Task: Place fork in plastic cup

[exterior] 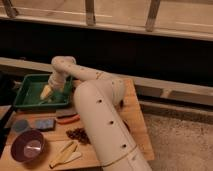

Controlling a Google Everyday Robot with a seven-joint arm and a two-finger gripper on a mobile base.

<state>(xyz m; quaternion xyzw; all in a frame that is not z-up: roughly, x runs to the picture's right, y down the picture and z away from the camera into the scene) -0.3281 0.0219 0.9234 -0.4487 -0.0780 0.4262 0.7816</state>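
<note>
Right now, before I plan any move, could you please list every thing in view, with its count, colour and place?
wooden table: one, light brown, under everything
shallow rectangular tray: one, green, back left
small round cup: one, dull blue-grey, in front of the tray
flat rectangular block: one, blue-grey, right of the cup
round bowl: one, purple, front left
slim tool: one, red-orange, in front of the tray
heap of small pieces: one, dark brown, beside the arm
banana: one, partly peeled, yellow, front edge
fork: cannot make it out
robot arm: one, white, across the table
gripper: one, yellowish, open, down in the tray
</note>
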